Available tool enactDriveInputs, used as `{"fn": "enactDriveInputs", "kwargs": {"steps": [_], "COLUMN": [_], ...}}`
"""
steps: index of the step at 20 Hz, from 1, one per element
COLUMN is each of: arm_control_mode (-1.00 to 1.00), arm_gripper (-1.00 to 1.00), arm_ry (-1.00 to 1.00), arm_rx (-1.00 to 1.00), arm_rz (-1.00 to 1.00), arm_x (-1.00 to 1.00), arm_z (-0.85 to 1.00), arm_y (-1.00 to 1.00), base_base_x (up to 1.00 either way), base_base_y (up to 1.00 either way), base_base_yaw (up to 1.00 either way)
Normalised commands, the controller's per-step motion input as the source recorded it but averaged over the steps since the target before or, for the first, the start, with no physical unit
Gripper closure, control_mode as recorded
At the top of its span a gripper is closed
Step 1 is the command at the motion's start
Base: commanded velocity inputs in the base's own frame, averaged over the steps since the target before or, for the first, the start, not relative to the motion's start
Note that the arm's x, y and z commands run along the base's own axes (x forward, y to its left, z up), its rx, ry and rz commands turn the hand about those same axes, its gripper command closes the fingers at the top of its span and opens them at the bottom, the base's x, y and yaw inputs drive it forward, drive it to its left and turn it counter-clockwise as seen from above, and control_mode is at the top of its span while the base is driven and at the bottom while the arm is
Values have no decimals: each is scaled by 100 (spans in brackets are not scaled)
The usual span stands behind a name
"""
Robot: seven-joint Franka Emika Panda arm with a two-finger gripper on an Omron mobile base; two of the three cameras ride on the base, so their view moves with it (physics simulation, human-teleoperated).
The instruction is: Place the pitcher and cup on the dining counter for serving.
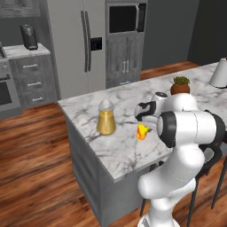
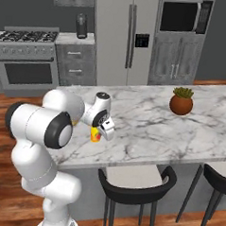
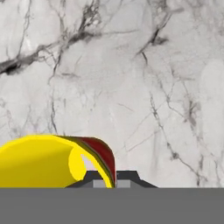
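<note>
The pitcher (image 1: 106,117), clear glass with amber liquid, stands upright on the dining counter (image 1: 119,150) near its left end. The small yellow cup (image 1: 142,131) with a red-orange mark is to the pitcher's right, low over the marble and tilted. My gripper (image 1: 142,125) comes down on it from above and is shut on the cup's rim. In the hand view the cup (image 3: 48,162) sits at the lower left, its wall pinched by the gripper (image 3: 112,179). From the right base view the cup (image 2: 95,134) hangs under the gripper (image 2: 97,129). Whether the cup touches the counter (image 2: 151,131) I cannot tell.
A brown plant pot (image 1: 180,86) (image 2: 181,102) stands further right on the island, and a white object (image 1: 219,73) sits at its far end. Dark stools (image 2: 136,182) line the near side. Fridge (image 1: 82,44), stove (image 2: 28,57) and cabinets stand behind.
</note>
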Motion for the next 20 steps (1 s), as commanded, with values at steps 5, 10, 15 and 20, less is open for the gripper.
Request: {"fn": "enactDriveInputs", "kwargs": {"steps": [5, 10, 15, 20], "arm_control_mode": [-100, -100, -100, -100], "arm_gripper": [100, -100, -100, -100], "arm_ry": [0, 0, -11, -21], "arm_rx": [0, 0, 0, 0], "arm_rz": [0, 0, 0, 0], "arm_x": [0, 1, -29, -44], "arm_z": [-29, -1, 48, 82], "arm_y": [0, 0, 0, 1], "base_base_x": [0, 0, 0, 0], "base_base_y": [0, 0, 0, 0], "base_base_yaw": [0, 0, 0, 0]}}
